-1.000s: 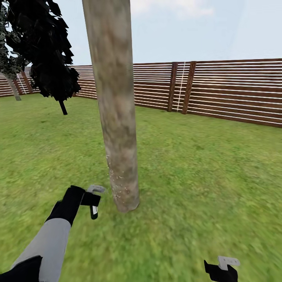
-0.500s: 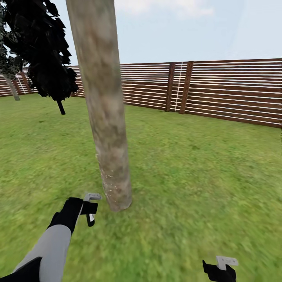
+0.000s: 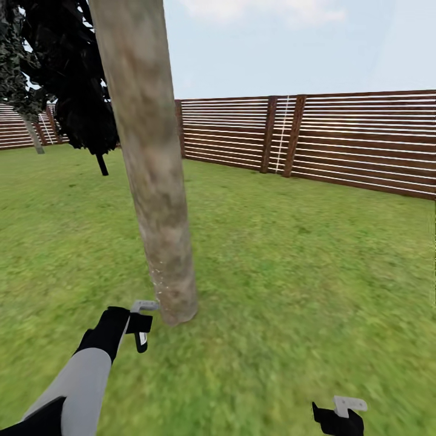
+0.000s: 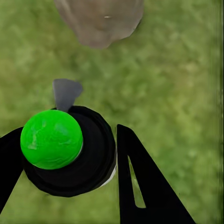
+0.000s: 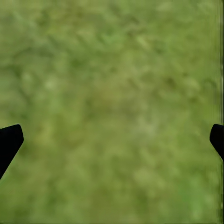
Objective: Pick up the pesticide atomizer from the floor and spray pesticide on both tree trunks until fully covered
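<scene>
A thick mottled grey-brown tree trunk (image 3: 151,163) rises from the grass floor (image 3: 290,272), leaning slightly, with a few pale specks near its base. My left gripper (image 3: 140,330) hangs low just left of the base, shut on the pesticide atomizer (image 4: 70,154), a dark bottle with a bright green spot (image 4: 51,139). Its pale grey spray head (image 3: 144,306) points at the trunk with a clear gap between them. In the left wrist view the trunk base (image 4: 100,21) lies just beyond the nozzle (image 4: 65,92). My right gripper (image 3: 340,418) (image 5: 113,137) stands open over bare grass.
A brown slatted fence (image 3: 339,139) closes off the lawn at the back. A black-leaved cone tree (image 3: 79,79) stands behind the trunk at the left, and a thin grey stem (image 3: 33,136) further off. Open grass spreads to the right of the trunk.
The whole view has shifted, so the trunk now sits further left in the picture. The left gripper with the atomizer is lower and closer to the trunk base. The right gripper is unchanged.
</scene>
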### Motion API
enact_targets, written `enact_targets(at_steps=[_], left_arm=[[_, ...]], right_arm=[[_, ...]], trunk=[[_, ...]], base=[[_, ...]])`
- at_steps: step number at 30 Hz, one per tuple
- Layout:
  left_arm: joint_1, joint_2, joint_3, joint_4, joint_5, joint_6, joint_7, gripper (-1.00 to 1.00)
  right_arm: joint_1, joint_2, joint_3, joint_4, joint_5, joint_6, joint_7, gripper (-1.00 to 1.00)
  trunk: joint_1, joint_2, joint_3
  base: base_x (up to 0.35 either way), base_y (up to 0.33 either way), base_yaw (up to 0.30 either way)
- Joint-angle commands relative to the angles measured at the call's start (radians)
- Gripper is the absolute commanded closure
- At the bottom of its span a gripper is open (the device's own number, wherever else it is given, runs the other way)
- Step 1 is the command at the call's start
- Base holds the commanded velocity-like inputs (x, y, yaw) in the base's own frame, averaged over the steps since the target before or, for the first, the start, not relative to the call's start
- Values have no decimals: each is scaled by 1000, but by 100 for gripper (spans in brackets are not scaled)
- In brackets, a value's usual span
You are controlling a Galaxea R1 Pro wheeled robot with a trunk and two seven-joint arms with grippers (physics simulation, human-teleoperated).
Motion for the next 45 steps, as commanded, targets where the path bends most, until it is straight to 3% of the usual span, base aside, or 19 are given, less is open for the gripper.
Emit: enact_targets(at_steps=[1, 10, 12, 14, 15, 18, 22, 23, 25, 27, 29, 32, 34, 36, 39, 42, 45], left_arm=[[0, 0, 0, 0, 1, -1, 0, 100], [0, -3, 2, 37, 6, -30, 6, 100], [0, -33, 1, 31, 20, -33, 25, 100], [0, -80, -2, 34, 28, -34, 85, 100], [0, -86, -2, 36, 30, -34, 102, 100], [0, -74, 1, 37, 31, -33, 120, 100], [0, 3, 2, 38, 39, -31, 113, 100], [0, 11, 2, 36, 51, -31, 110, 100], [0, 11, -4, 15, 62, -32, 108, 100], [-6, -19, -11, -25, 65, -33, 105, 100], [-10, -64, -41, -83, 65, -29, 105, 100], [-10, -84, -135, -120, 66, -19, 97, 100], [-9, -76, -147, -226, 94, 22, 40, 100], [-5, -52, -150, -346, 125, 110, -42, 100], [-2, -21, -156, -456, 130, 165, -97, 100], [-2, -33, -174, -464, 130, 168, -101, 100], [-3, -56, -256, -480, 134, 202, -101, 100]], right_arm=[[0, 0, 0, 0, 0, 0, 0, -100], [0, 0, 0, 0, 0, 0, 0, -100], [0, 0, 0, 0, 0, 0, 0, -100], [0, 0, 0, 0, 0, 0, 0, -100], [0, 0, 0, 0, 0, 0, 0, -100], [0, 0, 0, 0, 0, 0, 0, -100], [0, 0, 0, 0, 0, 0, 0, -100], [0, 0, 0, 1, 0, 0, 0, -100], [0, 0, 0, 1, 1, 0, 0, -100], [0, 0, 0, 0, 1, 0, 0, -100], [0, 0, 0, 0, 0, 0, 0, -100], [0, 0, 0, 0, 1, 0, 0, -100], [0, 0, 0, 1, 1, 0, 0, -100], [0, 0, 0, 0, 1, 0, 0, -100], [0, 0, 0, 1, 0, 0, 0, -100], [0, 0, 0, 0, 1, 0, 0, -100], [0, 0, 0, 1, 1, 0, 0, -100]], trunk=[[0, 0, 0], [0, 0, 0], [0, 0, 0], [0, 0, 0], [0, 0, 0], [0, 0, 0], [0, 0, 0], [0, 0, 0], [0, 0, 0], [0, 0, 0], [0, 0, 0], [0, 0, 0], [0, 0, 0], [0, 0, 0], [0, 0, 0], [0, 0, 0], [0, 0, 0]], base=[[0, -273, 0], [-15, -221, 0], [-3, -16, 0], [-1, -4, 0], [0, -1, 0], [0, 0, 0], [0, 0, 0], [0, 0, 0], [0, 0, 0], [0, 0, 0], [0, 0, 0], [0, 0, 0], [0, 0, 0], [0, 0, 0], [0, 0, 0], [0, 0, 0], [0, 0, 0]])
